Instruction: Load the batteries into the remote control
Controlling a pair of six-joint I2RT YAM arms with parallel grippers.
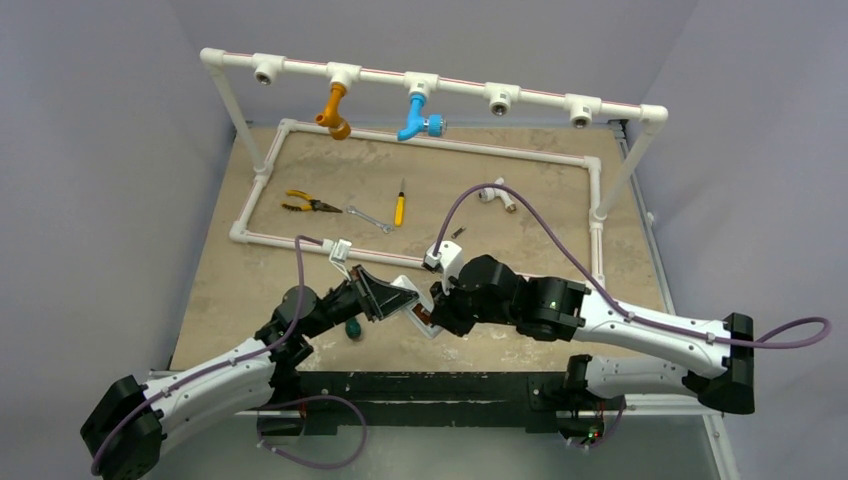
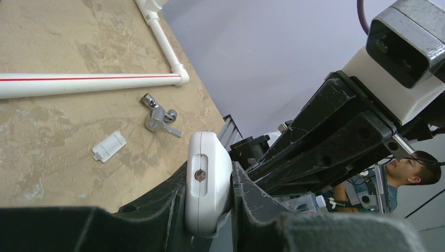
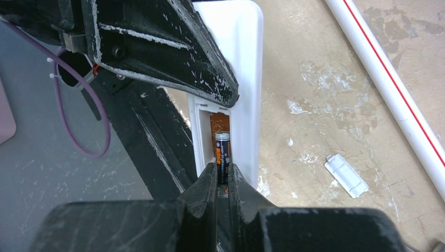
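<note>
The left fingers [image 2: 167, 207] are clamping the white oblong plastic remote control [image 2: 207, 184] across its narrow width. They are holding it raised off the tabletop [image 3: 315, 105] with its recessed battery bay [image 3: 216, 122] turned toward the right arm. The right fingers [image 3: 205, 188] are pinching a dark blue slim cylindrical battery [image 3: 222, 149] by its near end, and its free end is reaching into the bay. The battery's long axis is running parallel with the remote control's long axis, so it is lining up with the slot rather than crossing it. Whether it is already resting on the bay floor cannot be told. On this showing, the next move is falling to the right arm: seating the battery along that axis. A second battery is not showing clearly. A small flat white rectangular cover [image 3: 345, 176] is lying on the tabletop, well apart from the remote control.
</note>
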